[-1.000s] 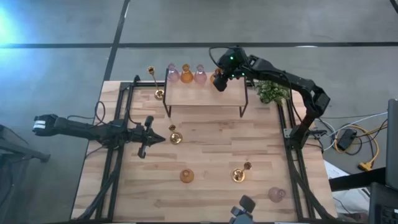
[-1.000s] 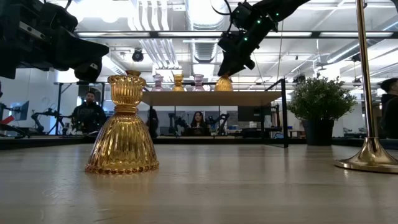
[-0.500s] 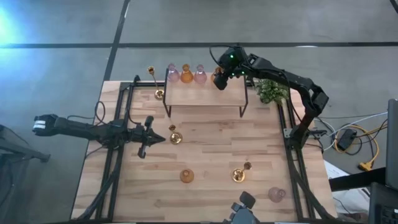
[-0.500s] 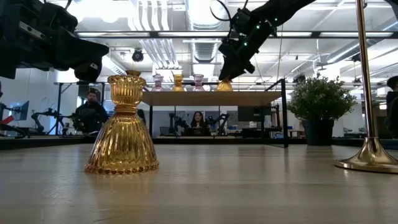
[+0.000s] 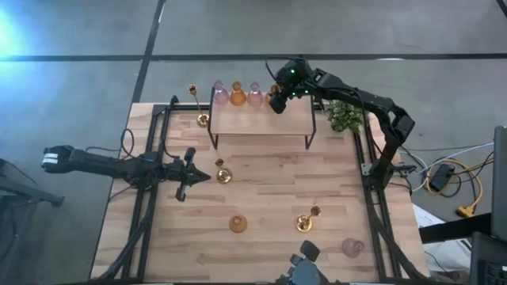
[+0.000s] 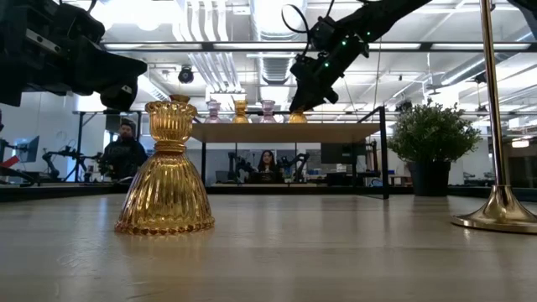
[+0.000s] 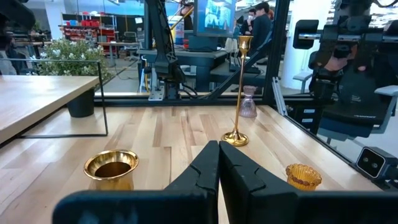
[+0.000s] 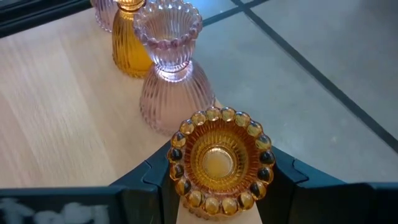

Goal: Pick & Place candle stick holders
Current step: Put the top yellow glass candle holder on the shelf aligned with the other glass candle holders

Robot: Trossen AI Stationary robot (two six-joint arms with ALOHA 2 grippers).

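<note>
Your right gripper (image 5: 276, 100) is up at the back of the table, over the raised wooden shelf (image 5: 261, 119) just right of its middle, and its fingers sit on either side of an amber glass holder (image 8: 219, 158), snug against its beaded rim, so it's gripping that one. In the low view the holder looks like it's sitting at shelf-top level, but you can't really tell if the base is touching the wood. Right beside it on the shelf there's a row of three more: a pink holder (image 8: 170, 76) closest, then an amber one (image 5: 237, 94), then another pink one (image 5: 219, 94) at the far end. Your left gripper (image 5: 187, 175) is parked out over the left-middle of the table, fingers pressed together on nothing. Just past its tips stands a short gold candlestick (image 5: 222, 173). On the near part of the table you've got a loose amber holder (image 5: 238, 224), a tall gold candlestick (image 5: 306, 221) right of it, and a pink holder (image 5: 352, 247) near the front right corner. One more gold candlestick (image 5: 198, 107) stands off the shelf's left end. The potted plant (image 5: 346, 115) sits at the right edge by the shelf.
</note>
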